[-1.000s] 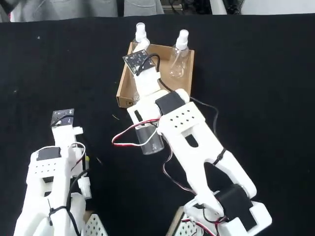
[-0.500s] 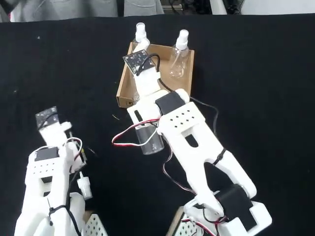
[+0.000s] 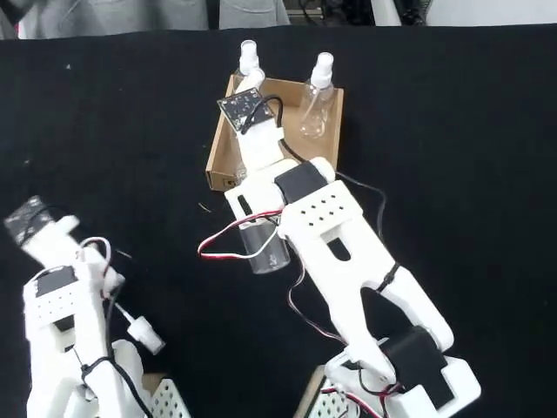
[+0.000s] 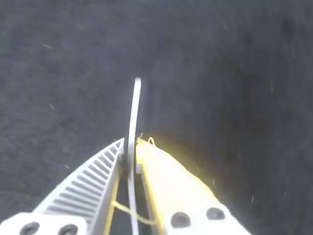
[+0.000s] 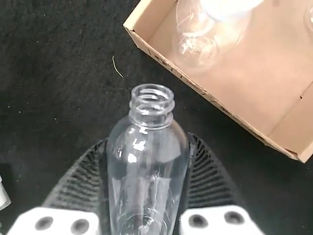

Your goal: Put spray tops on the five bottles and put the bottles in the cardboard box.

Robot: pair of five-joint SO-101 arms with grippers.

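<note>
capping step, shown from above and from both wrists. the right gripper (image 5: 148,147) is closed around the body of an uncapped clear bottle (image 5: 149,105). its threaded neck is bare and points toward the cardboard box (image 3: 218,146), which lies at 12 o'clock of the bottle on the black table (image 3: 452,174). two capped bottles (image 3: 317,97) stand at the far end of the box. the left gripper (image 4: 131,144), at 8 o'clock of the table, is pinched on the thin tube (image 4: 134,110) of a spray top (image 3: 144,333). the white head hangs beside that arm, at 8 o'clock of the held bottle and well apart from it. judged stage: two of five bottles appear finished and a third awaits its top. the next move calls for carrying the top toward 2 o'clock and lining the tube's free end up with the open neck. the tube then threads in, and the head is seated and turned. the tube looks slender and flexible, so a slight misalignment could make it miss the rim or bend.
</note>
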